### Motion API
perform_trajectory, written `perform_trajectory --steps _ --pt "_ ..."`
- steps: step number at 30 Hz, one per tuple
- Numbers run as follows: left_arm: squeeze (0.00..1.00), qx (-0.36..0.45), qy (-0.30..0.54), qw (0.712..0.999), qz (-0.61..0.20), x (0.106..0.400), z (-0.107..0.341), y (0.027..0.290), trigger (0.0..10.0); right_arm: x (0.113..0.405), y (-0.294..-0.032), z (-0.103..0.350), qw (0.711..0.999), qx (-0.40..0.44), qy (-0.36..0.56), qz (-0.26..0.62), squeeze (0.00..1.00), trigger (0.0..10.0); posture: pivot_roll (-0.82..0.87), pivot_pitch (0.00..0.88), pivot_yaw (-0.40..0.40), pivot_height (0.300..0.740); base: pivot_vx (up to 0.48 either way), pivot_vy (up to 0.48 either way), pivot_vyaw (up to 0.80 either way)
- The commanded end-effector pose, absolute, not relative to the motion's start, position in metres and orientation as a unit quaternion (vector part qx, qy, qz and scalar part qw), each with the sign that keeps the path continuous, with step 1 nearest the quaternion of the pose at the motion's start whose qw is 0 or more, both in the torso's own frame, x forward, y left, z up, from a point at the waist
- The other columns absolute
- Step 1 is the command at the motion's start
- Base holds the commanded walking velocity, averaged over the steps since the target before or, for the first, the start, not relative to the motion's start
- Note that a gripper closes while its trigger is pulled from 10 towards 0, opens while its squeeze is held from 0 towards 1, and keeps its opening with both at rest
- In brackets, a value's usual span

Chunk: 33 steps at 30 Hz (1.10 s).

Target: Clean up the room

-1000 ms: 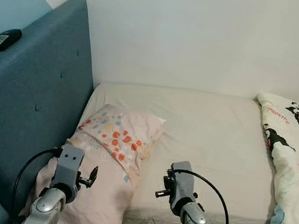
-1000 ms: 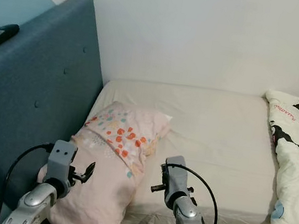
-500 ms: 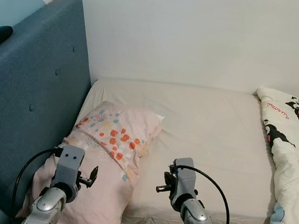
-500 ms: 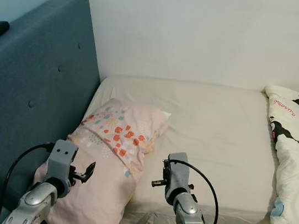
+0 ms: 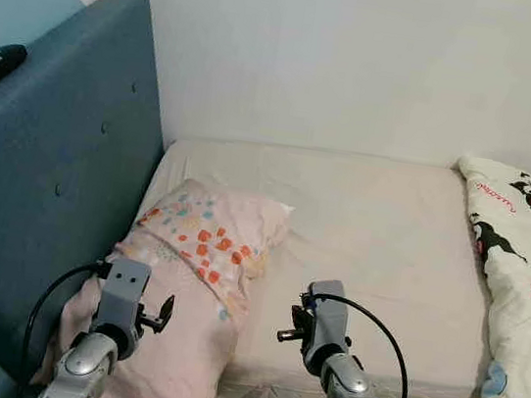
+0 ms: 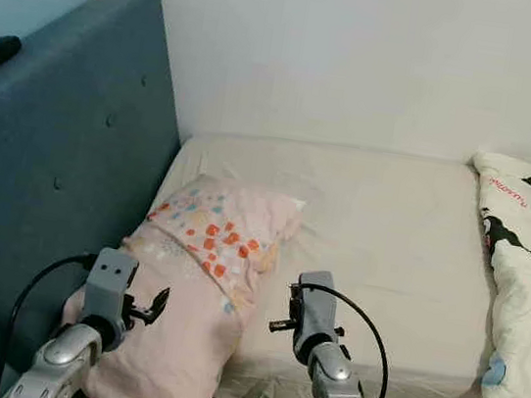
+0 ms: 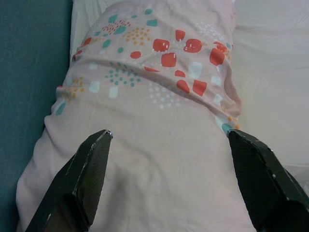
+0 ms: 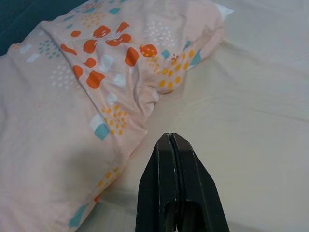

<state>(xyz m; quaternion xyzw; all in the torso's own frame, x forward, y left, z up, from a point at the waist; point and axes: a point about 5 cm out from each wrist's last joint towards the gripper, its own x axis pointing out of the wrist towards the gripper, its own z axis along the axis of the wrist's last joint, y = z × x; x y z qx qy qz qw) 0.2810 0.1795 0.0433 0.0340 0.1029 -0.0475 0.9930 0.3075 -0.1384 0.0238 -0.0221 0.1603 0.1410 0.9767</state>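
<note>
Facing the bed (image 5: 380, 225), you hold your left gripper (image 7: 169, 140) spread above the pink pillow (image 5: 190, 278) at its headboard edge; your right gripper (image 8: 172, 145), fingers pressed together, hovers beside it.

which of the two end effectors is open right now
The left end effector, hovering over the pink pillow, is open, with its black fingers spread wide. The right end effector has its fingers pressed together above the sheet.

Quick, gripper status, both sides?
Left gripper: open, holding nothing, above the pillow.
Right gripper: closed, holding nothing, over the sheet.
</note>
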Motion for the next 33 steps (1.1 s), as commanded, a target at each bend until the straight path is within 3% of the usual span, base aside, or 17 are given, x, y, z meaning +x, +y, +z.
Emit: perform_trajectory --steps 1,17,33 --pt "0.0 0.034 0.119 0.991 -0.046 0.279 0.0375 0.18 10.0 0.3059 -0.1396 0.0221 0.977 -0.017 0.161 0.137 0.0 10.0 0.0 0.104 -0.025 0.696 0.0 0.0 0.0" --pt "0.0 0.042 0.124 0.99 -0.046 0.2793 0.0363 0.1801 10.0 0.3044 -0.1396 0.0209 0.978 -0.012 0.16 0.136 0.0 10.0 0.0 0.089 -0.019 0.691 0.0 0.0 0.0" --pt "0.0 0.041 0.126 0.99 -0.047 0.2786 0.0347 0.1779 10.0 0.3043 -0.1398 0.0217 0.978 -0.01 0.156 0.139 0.0 10.0 0.0 0.088 -0.023 0.641 0.0 0.0 0.0"
